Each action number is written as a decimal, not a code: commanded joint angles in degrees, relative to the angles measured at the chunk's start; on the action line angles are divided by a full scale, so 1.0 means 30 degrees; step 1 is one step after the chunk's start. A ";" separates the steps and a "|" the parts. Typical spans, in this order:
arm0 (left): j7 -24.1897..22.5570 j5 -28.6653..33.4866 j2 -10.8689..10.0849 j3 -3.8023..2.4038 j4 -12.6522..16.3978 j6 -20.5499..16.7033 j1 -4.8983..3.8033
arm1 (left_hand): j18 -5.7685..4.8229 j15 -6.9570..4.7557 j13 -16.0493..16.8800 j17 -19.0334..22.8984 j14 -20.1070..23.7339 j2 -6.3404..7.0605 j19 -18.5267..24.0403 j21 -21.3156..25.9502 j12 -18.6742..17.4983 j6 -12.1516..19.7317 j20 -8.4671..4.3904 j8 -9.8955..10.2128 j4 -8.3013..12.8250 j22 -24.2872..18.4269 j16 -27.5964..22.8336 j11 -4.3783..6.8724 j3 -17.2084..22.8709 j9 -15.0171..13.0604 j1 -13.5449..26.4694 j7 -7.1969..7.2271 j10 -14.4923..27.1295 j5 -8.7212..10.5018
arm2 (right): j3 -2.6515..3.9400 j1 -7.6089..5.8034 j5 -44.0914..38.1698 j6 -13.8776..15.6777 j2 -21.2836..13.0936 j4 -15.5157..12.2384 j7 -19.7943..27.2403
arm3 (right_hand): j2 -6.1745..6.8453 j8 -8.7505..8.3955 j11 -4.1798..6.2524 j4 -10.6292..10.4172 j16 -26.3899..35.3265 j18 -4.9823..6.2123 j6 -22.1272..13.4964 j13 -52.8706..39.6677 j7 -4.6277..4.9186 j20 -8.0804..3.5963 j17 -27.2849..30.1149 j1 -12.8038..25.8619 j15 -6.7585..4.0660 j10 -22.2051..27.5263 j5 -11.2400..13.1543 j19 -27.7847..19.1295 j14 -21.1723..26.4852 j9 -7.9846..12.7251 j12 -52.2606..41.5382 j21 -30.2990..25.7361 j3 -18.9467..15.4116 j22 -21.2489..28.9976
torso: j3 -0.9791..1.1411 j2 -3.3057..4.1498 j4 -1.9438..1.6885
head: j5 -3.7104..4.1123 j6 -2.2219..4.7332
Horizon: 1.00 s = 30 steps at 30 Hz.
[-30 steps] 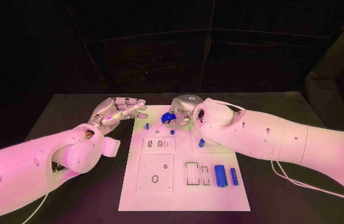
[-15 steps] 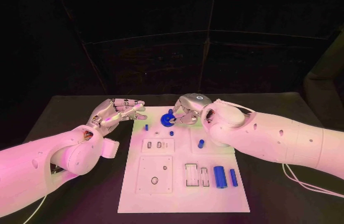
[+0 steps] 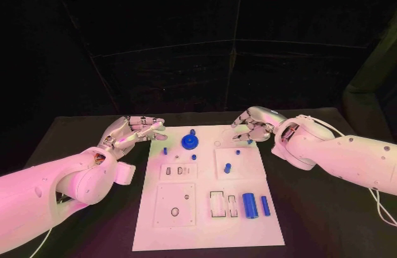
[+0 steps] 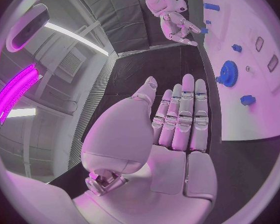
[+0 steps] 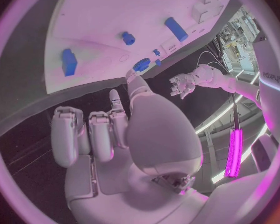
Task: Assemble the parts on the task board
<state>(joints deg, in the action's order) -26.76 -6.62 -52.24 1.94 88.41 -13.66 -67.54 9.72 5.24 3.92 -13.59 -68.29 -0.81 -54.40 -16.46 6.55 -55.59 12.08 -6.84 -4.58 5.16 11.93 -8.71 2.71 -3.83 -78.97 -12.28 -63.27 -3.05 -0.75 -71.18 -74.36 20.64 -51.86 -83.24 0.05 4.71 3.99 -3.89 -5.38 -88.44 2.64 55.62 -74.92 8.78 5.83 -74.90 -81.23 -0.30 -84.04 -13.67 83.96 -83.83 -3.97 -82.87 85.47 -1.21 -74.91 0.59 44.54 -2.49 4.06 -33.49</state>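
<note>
Black table (image 3: 74, 137) under both arms, with the white board (image 3: 207, 212) lying in the middle of it.

Half a second ago the right hand (image 3: 252, 126) held the blue gear (image 3: 189, 139) over the far end of the board. Now the gear sits on the board by itself, and the right hand has let go and pulled back to the far right corner of the board. Its fingers are loose and hold nothing. The gear is now well apart from that hand, nearer to the left hand (image 3: 132, 131).

The left hand waits just off the board's far left corner. Its fingers are apart and it holds nothing too.

So the gear looks like it is done. I cannot tell if it is pushed all the way down on its peg.

More blue parts lie closer to the robot than both hands. Two long bars (image 3: 256, 204) rest near the right edge. A small peg (image 3: 228, 167) stands in the middle. The small blue part by the right hand likely comes next.
</note>
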 commanded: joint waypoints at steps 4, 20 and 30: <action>-0.0083 0.0040 0.0181 -0.0012 -0.0165 0.0298 -0.0016 | 0.0284 0.0094 -0.0018 -0.0016 0.0025 -0.0156 -0.0156 0.0080 -0.0090 -0.0106 0.0037 0.0105 0.0084 -0.0016 -0.0132 0.0033 -0.0027 0.0016 -0.0036 0.0029 -0.0115 0.0060 | -0.0004 -0.0014 0.3015 -0.0562 -0.0708 0.0502 0.2370 | -0.0017 0.0019 0.0083 0.0216 0.0006 -0.0106 0.0090 -0.3011 -0.0049 -0.0127 -0.3693 -0.0262 -0.0115 -0.0397 -0.0011 0.0275 -0.1757 0.0011 0.0067 -0.0033 -0.0003 -0.1289 | 0.0238 -0.0114 0.0180 | 0.0080 0.0061; -0.0090 0.0040 0.0336 -0.0001 -0.0468 0.0368 0.0030 | 0.0284 0.0094 -0.0018 -0.0016 0.0025 -0.0156 -0.0156 0.0080 -0.0090 -0.0106 0.0037 0.0105 0.0084 -0.0016 -0.0132 0.0033 -0.0027 0.0016 -0.0036 0.0029 -0.0115 0.0060 | -0.0009 0.0902 0.3226 -0.0723 -0.0464 0.2092 0.2795 | -0.0068 -0.0073 0.0004 0.0348 -0.0032 -0.0117 -0.0094 -0.3019 0.0044 -0.0100 -0.3789 -0.0323 -0.0062 -0.0404 -0.0188 0.0299 -0.1780 0.0047 0.0065 -0.0013 -0.0047 -0.1334 | 0.0176 -0.0092 0.0153 | 0.0165 -0.0096; -0.0093 0.0040 0.0357 0.0005 -0.0552 0.0394 0.0054 | 0.0284 0.0094 -0.0018 -0.0016 0.0025 -0.0156 -0.0156 0.0080 -0.0090 -0.0106 0.0037 0.0105 0.0084 -0.0016 -0.0132 0.0033 -0.0027 0.0016 -0.0036 0.0029 -0.0115 0.0060 | -0.0007 0.1146 0.3223 -0.0768 -0.0014 0.2656 0.2877 | -0.0168 -0.0082 -0.0020 0.0370 -0.0062 -0.0127 -0.0151 -0.3054 0.0070 -0.0081 -0.3867 -0.0326 -0.0038 -0.0432 -0.0219 0.0322 -0.1798 0.0051 0.0024 0.0008 -0.0033 -0.1380 | 0.0152 -0.0102 0.0150 | 0.0188 -0.0209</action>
<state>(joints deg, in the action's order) -26.76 -6.62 -51.24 2.00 86.72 -13.27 -67.33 9.72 5.24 3.93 -13.57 -68.29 -0.81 -54.40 -16.46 6.55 -55.59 12.07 -6.84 -4.58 5.17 11.93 -8.71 2.71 -3.83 -78.97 -12.28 -63.27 -3.05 -0.80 -67.68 -65.08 18.75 -52.04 -75.44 7.81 4.19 3.98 -3.89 -4.63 -88.41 2.64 55.41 -74.92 8.99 5.83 -74.94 -81.75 -0.30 -84.04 -14.14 83.96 -83.83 -3.90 -82.87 85.47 -1.22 -74.91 1.08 44.23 -2.05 4.61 -34.09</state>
